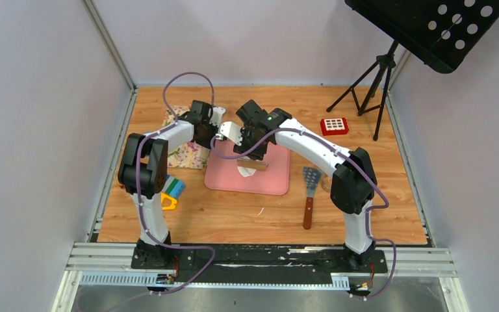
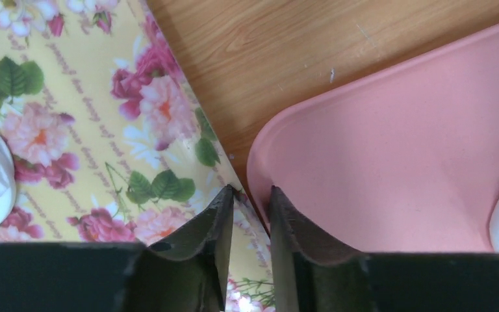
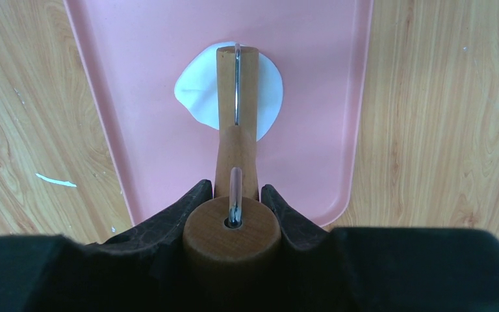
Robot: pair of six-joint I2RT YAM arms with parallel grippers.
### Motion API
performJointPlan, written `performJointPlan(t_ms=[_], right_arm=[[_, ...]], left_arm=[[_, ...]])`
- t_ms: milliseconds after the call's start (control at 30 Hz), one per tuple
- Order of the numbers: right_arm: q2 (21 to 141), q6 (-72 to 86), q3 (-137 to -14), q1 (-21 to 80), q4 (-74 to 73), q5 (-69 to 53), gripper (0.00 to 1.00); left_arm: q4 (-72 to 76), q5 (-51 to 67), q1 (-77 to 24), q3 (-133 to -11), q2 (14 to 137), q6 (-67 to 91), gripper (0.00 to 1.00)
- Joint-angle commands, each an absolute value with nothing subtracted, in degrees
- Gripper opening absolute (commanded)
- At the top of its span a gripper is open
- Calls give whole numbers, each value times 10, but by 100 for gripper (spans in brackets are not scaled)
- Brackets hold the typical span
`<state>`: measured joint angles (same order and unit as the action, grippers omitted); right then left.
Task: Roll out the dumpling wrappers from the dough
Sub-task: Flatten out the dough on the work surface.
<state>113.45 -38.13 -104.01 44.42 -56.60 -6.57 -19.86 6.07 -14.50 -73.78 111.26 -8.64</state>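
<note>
step: flattening dough [image 3: 198, 91] | right gripper [image 3: 234, 188] pinches roller [image 3: 237, 149] handle | left gripper [image 2: 252, 195] slightly spread, empty | tip: press evenly, roll centre outward, stay on mat [image 3: 143, 65]

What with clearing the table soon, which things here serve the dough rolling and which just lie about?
In use: dough, rolling pin in the right gripper, pink mat.
Lying about: spatula, red button box, coloured blocks, tripod.

Pink board [image 3: 143, 97], white dough [image 3: 195, 88], brown roller [image 3: 237, 149] — yellow cloth [image 2: 91, 97] (pink roses, green leaves), tan wood-grain table [image 2: 266, 45].
</note>
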Motion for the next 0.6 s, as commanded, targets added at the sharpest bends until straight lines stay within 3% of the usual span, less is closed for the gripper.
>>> performJointPlan(t_ms=[0, 100, 133, 300, 567], right_arm=[[1123, -409, -1020, 438, -562, -80, 0], [1125, -428, -999, 439, -566, -116, 0], [1126, -436, -993, 439, -573, -132, 0], [1128, -477, -976, 439, -625, -207, 0], [1116, -492, -961, 439, -629, -229, 0]], left_arm=[[-233, 29, -142, -782, 1147, -72, 25], [-253, 13, -142, -803, 1168, -66, 2], [-256, 11, -142, -807, 1173, -64, 0], [-269, 4, -142, -824, 1184, -61, 0], [-268, -29, -142, -822, 1189, -53, 0]])
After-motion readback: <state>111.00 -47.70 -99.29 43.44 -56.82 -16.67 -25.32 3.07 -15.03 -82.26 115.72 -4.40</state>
